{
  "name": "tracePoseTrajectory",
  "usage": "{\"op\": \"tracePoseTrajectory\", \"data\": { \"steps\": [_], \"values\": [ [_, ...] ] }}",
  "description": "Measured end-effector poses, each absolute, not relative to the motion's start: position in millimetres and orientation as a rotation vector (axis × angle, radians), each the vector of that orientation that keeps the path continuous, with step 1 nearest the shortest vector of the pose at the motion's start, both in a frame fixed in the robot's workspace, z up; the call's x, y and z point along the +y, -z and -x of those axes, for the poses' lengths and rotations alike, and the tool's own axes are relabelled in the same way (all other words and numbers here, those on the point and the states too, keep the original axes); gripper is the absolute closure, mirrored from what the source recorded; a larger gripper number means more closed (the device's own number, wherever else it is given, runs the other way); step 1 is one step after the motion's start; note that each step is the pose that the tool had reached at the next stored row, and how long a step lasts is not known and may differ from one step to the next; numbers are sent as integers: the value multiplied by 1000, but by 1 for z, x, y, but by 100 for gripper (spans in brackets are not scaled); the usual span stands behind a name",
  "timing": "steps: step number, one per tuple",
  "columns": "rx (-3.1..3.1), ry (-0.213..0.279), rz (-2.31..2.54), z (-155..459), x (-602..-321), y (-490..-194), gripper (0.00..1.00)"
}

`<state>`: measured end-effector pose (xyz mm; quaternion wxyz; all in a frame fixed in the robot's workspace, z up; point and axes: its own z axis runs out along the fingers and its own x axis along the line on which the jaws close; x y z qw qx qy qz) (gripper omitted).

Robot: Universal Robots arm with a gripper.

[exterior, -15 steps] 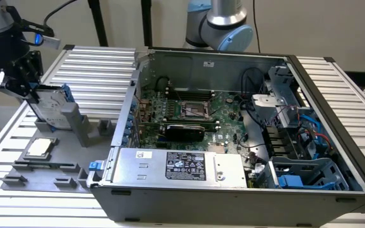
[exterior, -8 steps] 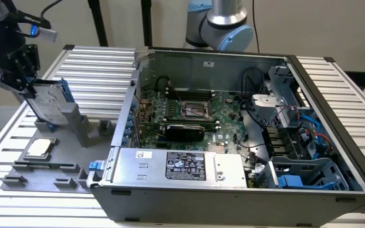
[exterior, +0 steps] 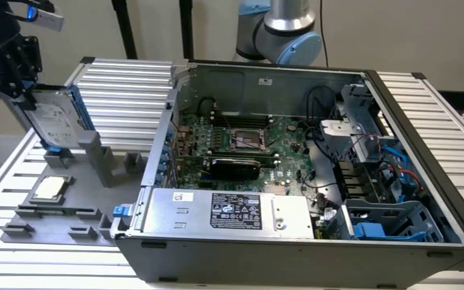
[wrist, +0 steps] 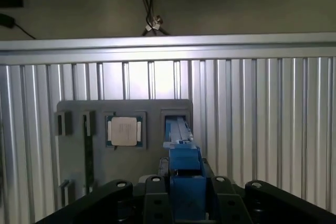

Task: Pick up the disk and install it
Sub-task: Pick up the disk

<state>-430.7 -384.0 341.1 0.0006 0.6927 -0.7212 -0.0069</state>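
Note:
The disk (exterior: 55,119), a silver-grey drive in a bright blue carrier frame, stands on edge at the exterior view's left. Its lower end is at the slot of a grey holder (exterior: 95,158); whether it still rests in the slot is unclear. My gripper (exterior: 24,96) comes down on the disk's upper end and is shut on it. In the wrist view the blue carrier edge (wrist: 184,166) runs between the black fingers of my gripper (wrist: 185,203) toward the holder slot (wrist: 176,121).
An open computer case (exterior: 425,151) fills the middle and right, with a motherboard (exterior: 240,142), a silver power supply box (exterior: 228,211) and a blue drive bay (exterior: 385,226). A small square chip (exterior: 49,188) lies on the grey fixture plate (exterior: 55,220). Everything stands on a ribbed aluminium table (exterior: 127,78).

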Motion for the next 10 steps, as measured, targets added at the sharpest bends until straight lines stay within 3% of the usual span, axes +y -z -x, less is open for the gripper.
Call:
{"op": "tracePoseTrajectory", "data": {
  "steps": [10],
  "values": [
    [-2265, 22, -2175, 426, -384, -386, 100]
  ]
}}
